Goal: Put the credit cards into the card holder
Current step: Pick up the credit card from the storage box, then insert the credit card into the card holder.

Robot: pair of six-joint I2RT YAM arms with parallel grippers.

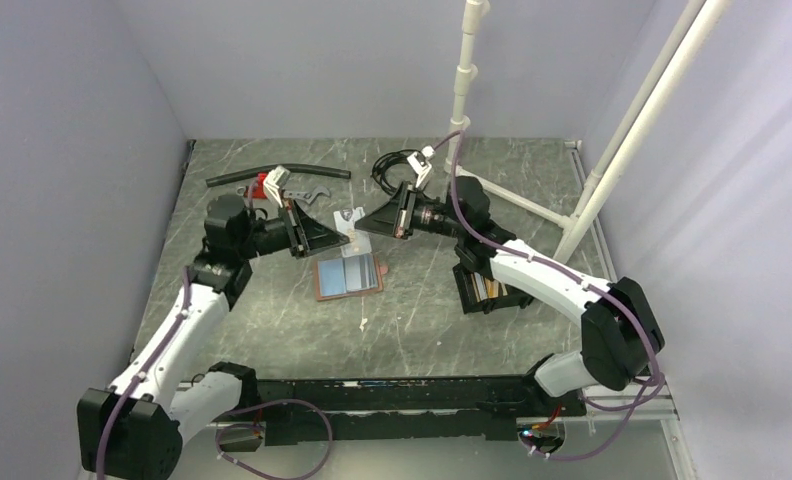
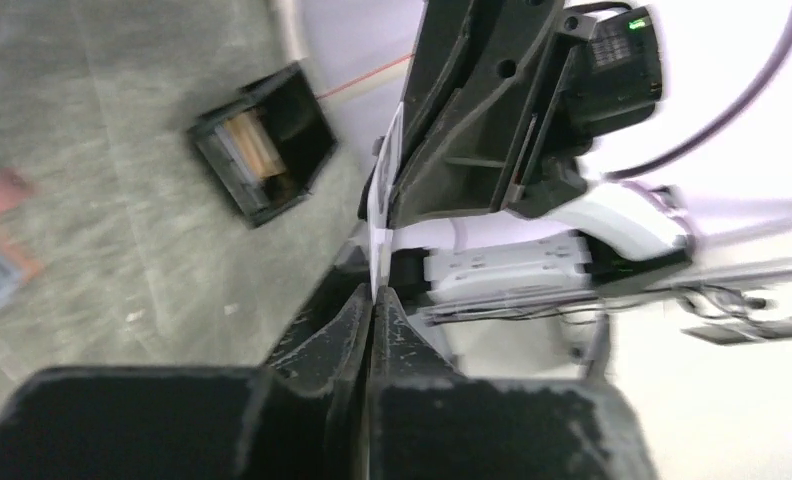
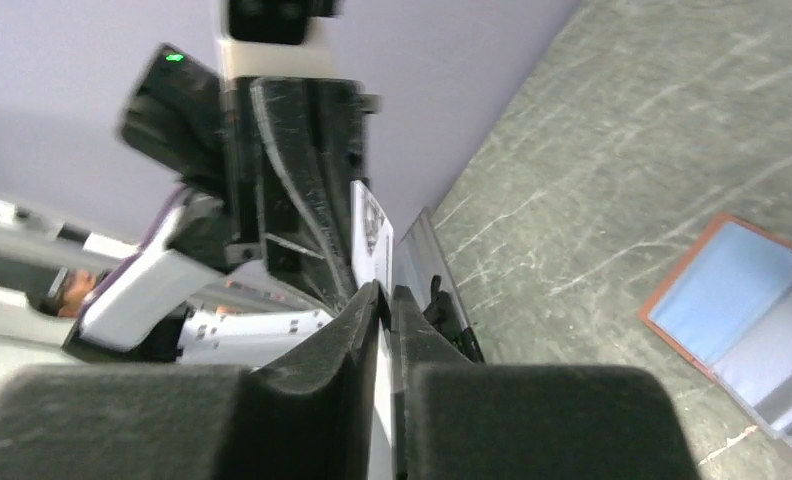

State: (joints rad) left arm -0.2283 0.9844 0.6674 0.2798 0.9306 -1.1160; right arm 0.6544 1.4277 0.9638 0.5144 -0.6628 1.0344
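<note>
Black card holder (image 2: 307, 130) contains credit cards (image 2: 247, 145); left gripper (image 2: 374, 300), right gripper (image 3: 385, 295) pinching same white card (image 3: 372, 240).

From where I stand I count two grippers, the left gripper (image 2: 374, 300) and the right gripper (image 3: 384, 295), one white card (image 3: 372, 240), one black card holder (image 1: 464, 285), one brown wallet (image 1: 318, 283), one black hose (image 1: 232, 178) and one white pipe frame (image 1: 462, 90).

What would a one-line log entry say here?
both jaws: shut on white card | card: midair by open wallet | black box: holds cards
</note>
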